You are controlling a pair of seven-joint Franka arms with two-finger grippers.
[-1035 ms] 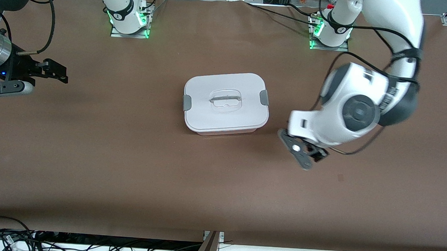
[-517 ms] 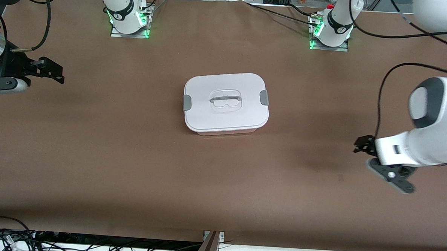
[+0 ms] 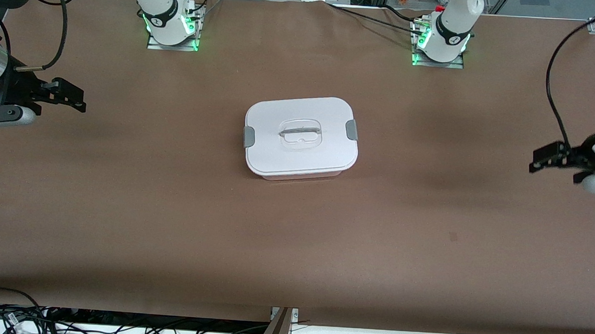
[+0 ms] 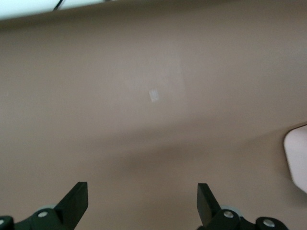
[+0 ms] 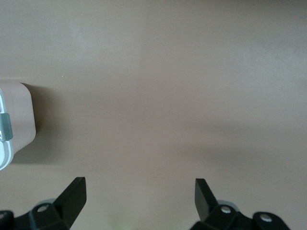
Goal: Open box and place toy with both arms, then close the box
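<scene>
The box (image 3: 300, 137) stands in the middle of the table with its white lid on and a grey clip (image 3: 351, 129) at each end. One corner of the box (image 4: 296, 158) shows in the left wrist view, and one end of the box (image 5: 17, 120) with a grey clip (image 5: 5, 126) shows in the right wrist view. The toy is out of view. My left gripper (image 3: 543, 160) (image 4: 142, 197) is open over bare table near the left arm's end. My right gripper (image 3: 79, 100) (image 5: 140, 192) is open over bare table near the right arm's end. Nothing lies between either pair of fingers.
The brown table mat (image 3: 174, 222) spreads wide round the box. Both arm bases (image 3: 170, 26) (image 3: 441, 40) stand along the edge farthest from the front camera. Loose cables (image 3: 29, 321) lie off the table's nearest edge.
The left arm has swung away from beside the box out to its own end of the table. The right gripper has shifted only slightly. The box has not moved.
</scene>
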